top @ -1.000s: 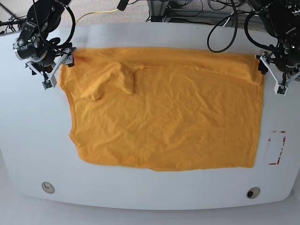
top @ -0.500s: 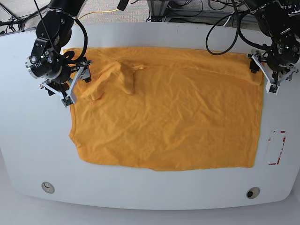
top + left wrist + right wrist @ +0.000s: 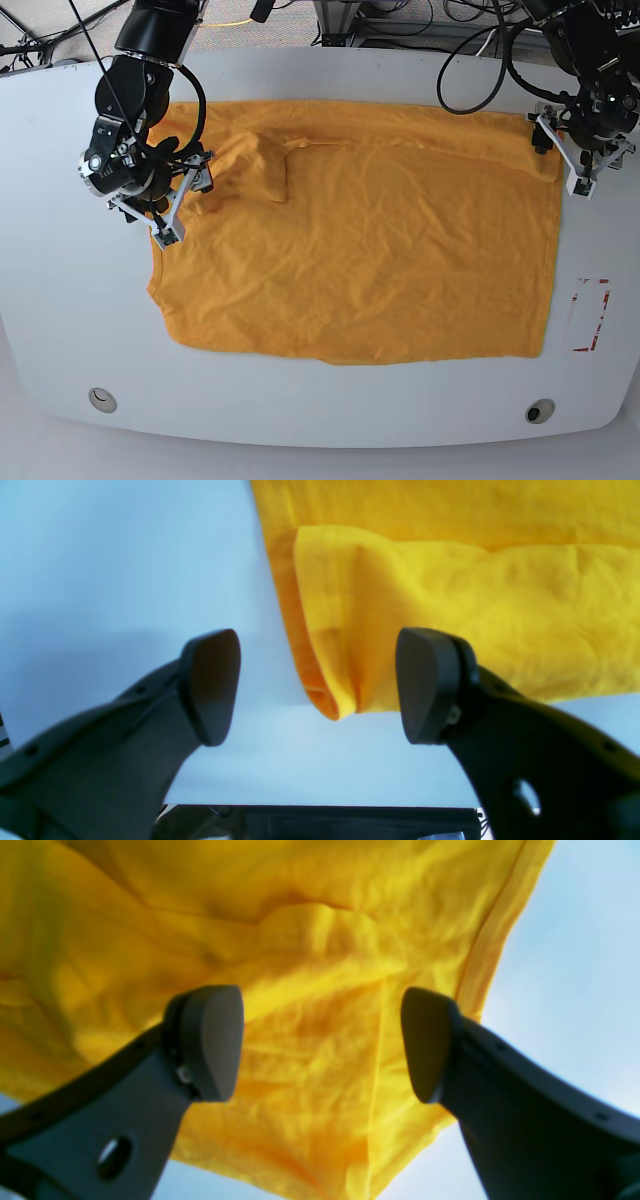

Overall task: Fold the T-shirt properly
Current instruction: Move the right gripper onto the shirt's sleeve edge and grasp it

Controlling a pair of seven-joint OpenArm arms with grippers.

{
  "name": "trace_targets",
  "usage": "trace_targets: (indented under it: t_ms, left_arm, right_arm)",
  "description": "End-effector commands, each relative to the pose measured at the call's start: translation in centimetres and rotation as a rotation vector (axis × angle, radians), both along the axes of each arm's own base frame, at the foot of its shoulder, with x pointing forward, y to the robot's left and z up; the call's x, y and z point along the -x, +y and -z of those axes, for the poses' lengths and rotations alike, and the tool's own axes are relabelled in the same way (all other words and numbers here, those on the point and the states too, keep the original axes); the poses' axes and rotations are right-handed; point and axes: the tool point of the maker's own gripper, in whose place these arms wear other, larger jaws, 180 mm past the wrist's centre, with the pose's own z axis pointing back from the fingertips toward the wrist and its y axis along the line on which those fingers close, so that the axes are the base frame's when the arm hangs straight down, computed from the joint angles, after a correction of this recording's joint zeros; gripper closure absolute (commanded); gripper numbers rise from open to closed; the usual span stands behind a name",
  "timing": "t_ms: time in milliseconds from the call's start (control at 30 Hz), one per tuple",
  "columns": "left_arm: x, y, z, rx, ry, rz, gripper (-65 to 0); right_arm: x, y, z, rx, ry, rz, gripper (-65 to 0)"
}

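Note:
The orange-yellow T-shirt (image 3: 360,240) lies spread flat on the white table (image 3: 330,400), with a folded-in sleeve (image 3: 270,165) near its upper left. No lettering or tag shows. My right gripper (image 3: 187,200) is open and hangs over the shirt's left part, above wrinkled fabric (image 3: 320,990); it also shows in the right wrist view (image 3: 320,1042). My left gripper (image 3: 560,160) is open at the shirt's upper right corner. In the left wrist view (image 3: 320,685) the doubled-over corner of the shirt (image 3: 345,680) lies between the open fingers (image 3: 210,685).
A red-and-white marker patch (image 3: 590,315) is on the table right of the shirt. Two round fittings (image 3: 101,400) (image 3: 540,411) sit near the front edge. Cables (image 3: 470,60) lie behind the table's back edge.
My right gripper has moved from the shirt's upper left corner to the right and down, over the fabric. My left gripper has shifted slightly up and left by the upper right corner.

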Motion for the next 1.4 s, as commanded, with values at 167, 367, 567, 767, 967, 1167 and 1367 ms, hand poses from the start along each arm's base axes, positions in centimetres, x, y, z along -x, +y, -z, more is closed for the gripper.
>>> trace_targets:
  t_ms: [167, 367, 567, 767, 967, 1167, 1367]
  left_arm:
    - [-0.6, 0.3, -0.6, -0.009, -0.028, 0.006, -38.6]
    - [-0.6, 0.4, -0.7, -0.009, -0.029, 0.003, -38.6]
    - [-0.6, 0.4, -0.7, -0.009, -0.029, 0.003, -38.6]
    - [-0.9, 0.3, -0.9, -0.005, -0.038, 0.002, -38.8]
    - [-0.6, -0.4, -0.4, 0.046, -0.054, -0.056, -43.1]
    - [-0.5, -0.1, -0.3, 0.051, -0.049, -0.08, -49.9]
    - [-0.4, -0.2, 0.6, 0.075, -0.027, -0.086, -50.0]
  right_arm:
    - [-2.1, 0.6, 0.9, -0.084, -0.03, 0.012, -46.0]
    - [-2.2, 0.7, 1.3, -0.097, -0.02, 0.017, -40.9]
    - [-2.3, 0.6, 1.2, -0.098, -0.024, 0.02, -2.9]
    - [-2.8, 0.4, 0.1, -0.083, -0.061, 0.016, 0.0]
    - [-2.8, 0.3, -0.3, -0.075, -0.072, 0.016, 0.0]
    - [-2.7, 0.3, -0.2, -0.077, -0.071, 0.016, 0.0]
    - [-2.7, 0.3, -0.2, -0.077, -0.071, 0.016, 0.0]
